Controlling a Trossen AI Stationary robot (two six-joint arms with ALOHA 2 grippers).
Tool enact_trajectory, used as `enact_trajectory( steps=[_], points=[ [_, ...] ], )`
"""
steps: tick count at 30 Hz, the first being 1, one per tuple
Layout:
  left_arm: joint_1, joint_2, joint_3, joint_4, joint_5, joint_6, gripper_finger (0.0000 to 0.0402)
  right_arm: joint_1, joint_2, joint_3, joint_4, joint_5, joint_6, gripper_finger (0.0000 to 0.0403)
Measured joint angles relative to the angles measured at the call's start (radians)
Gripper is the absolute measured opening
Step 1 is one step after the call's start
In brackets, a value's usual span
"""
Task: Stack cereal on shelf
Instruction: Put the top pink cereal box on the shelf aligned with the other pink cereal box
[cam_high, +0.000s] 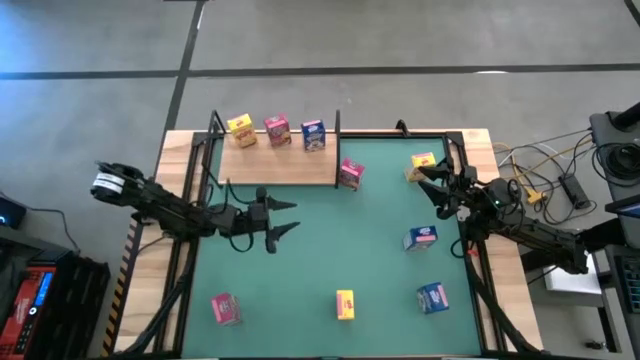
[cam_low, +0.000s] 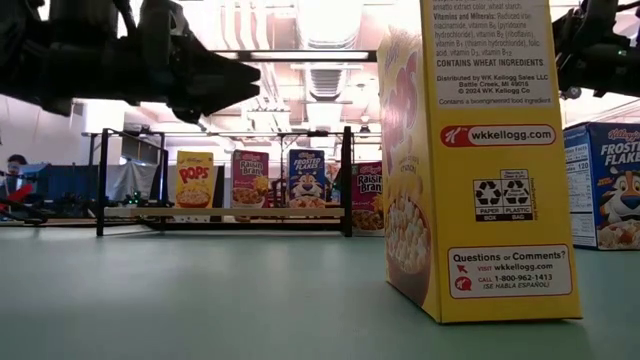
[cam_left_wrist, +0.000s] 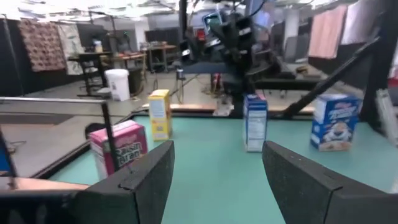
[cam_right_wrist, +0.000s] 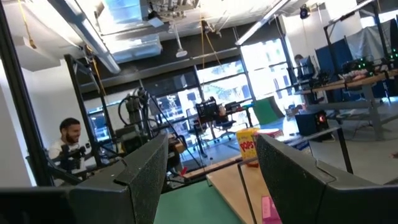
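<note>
The desk (cam_high: 300, 270) carries the shelf (cam_high: 275, 165) just ahead of the left tool (cam_high: 278, 222), which hovers partly open and empty over the green mat. Three cereal boxes (cam_high: 277, 131) already stand in a row on the shelf, and a pink box (cam_high: 350, 174) sits at its end, just off the board. The right tool (cam_high: 428, 186), partly open too, hangs beside a yellow box (cam_high: 421, 164). By my count roughly a third is done; six boxes remain loose.
</note>
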Motion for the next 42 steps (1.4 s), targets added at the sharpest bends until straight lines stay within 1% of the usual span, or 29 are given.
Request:
enact_trajectory(
  steps=[3,6,11,20,26,31,34,39,42],
  points=[
    [0.012,0.002,-0.006,0.019,0.054,-0.033,0.0227,0.000,0.000,0.000,-0.022,0.001,-0.004,0.0235],
    [0.012,-0.007,-0.007,0.018,0.079,-0.043,0.0227,0.000,0.000,0.000,-0.039,0.000,-0.003,0.0235],
    [0.010,-0.015,-0.007,0.024,0.098,-0.047,0.0227,0.000,0.000,0.000,-0.038,0.001,-0.003,0.0235],
    [0.011,-0.015,-0.007,0.032,0.098,-0.043,0.0227,0.000,0.000,0.000,-0.037,0.001,-0.004,0.0235],
    [0.018,-0.020,-0.007,0.032,0.057,-0.007,0.0227,0.000,0.000,0.000,-0.037,0.001,-0.004,0.0235],
    [0.039,-0.021,-0.007,0.028,0.053,0.007,0.0227,0.000,0.001,0.000,-0.029,0.011,-0.004,0.0235],
    [0.049,-0.017,-0.007,0.006,0.039,-0.026,0.0227,0.000,0.000,0.000,-0.015,0.063,-0.003,0.0235],
    [0.070,-0.015,-0.007,-0.017,-0.034,-0.067,0.0227,0.000,0.001,0.000,-0.024,0.059,-0.004,0.0235],
    [0.074,-0.015,-0.007,-0.017,-0.036,-0.082,0.0227,0.000,0.001,0.000,-0.024,0.073,-0.004,0.0235]
  ],
)
